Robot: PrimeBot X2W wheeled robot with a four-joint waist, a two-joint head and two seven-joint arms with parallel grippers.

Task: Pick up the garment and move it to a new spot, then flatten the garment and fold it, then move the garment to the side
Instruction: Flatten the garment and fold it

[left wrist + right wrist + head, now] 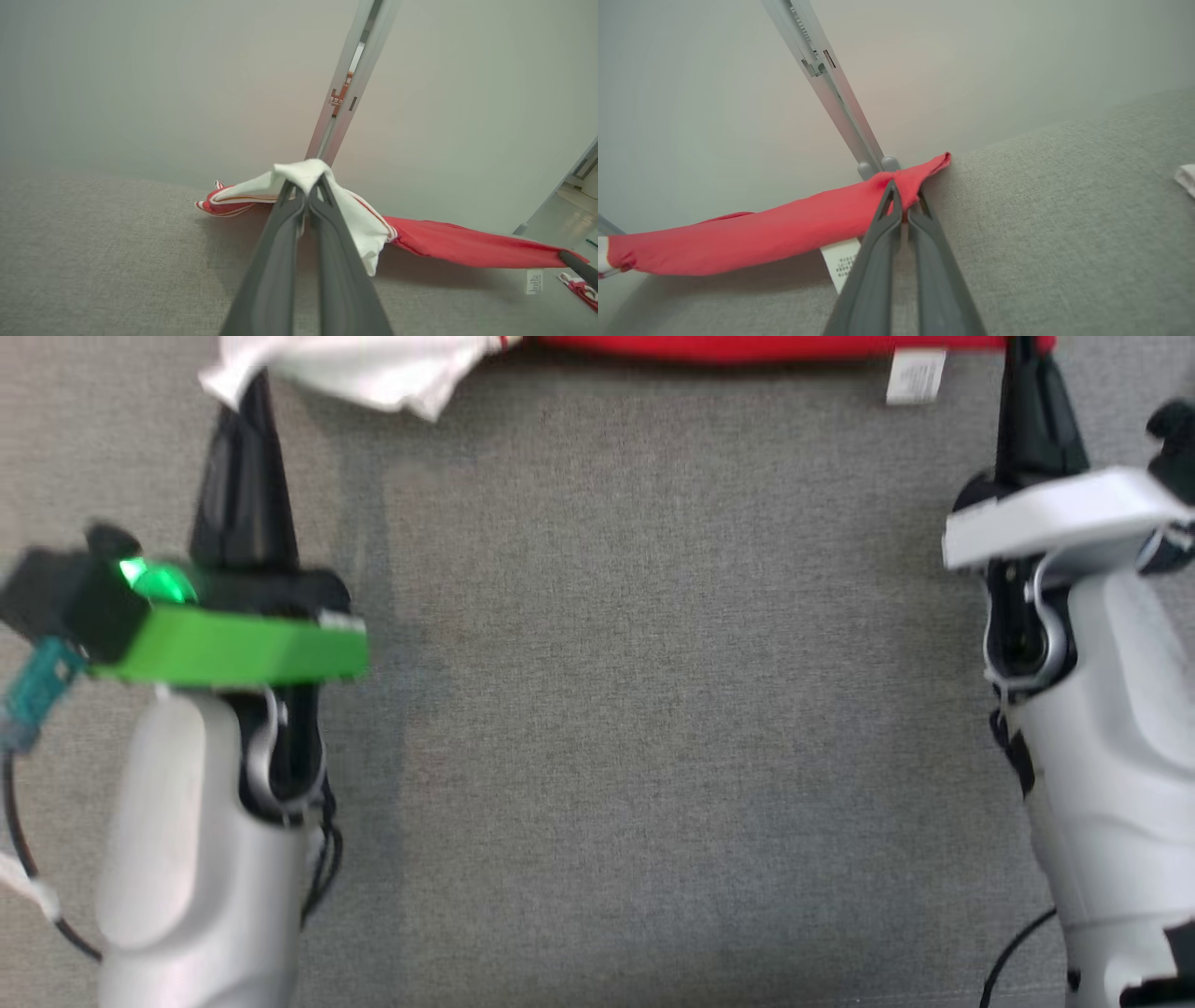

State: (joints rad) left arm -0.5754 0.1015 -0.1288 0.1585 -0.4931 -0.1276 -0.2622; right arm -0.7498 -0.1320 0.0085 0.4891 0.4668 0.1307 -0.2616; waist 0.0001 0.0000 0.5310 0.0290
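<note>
Both arms are stretched forward and set well apart. The left gripper (250, 392) is seen pinched shut, its long dark fingers (280, 261) pressed together, with a white fold of the garment (355, 219) caught at the tips. The right gripper (1024, 364) is clamped the same way, with red cloth nipped between its tips. Both grippers are pointed straight ahead, roughly parallel.

I get only a thin strip of the garment (747, 345) in the head view; the rest runs off the top edge; print on its care label (915, 378) is too small to read; the left gripper (250, 392) tips vanish under its white sleeve (355, 373); the right gripper (1019, 350) tips are cut off beside that label.
</note>
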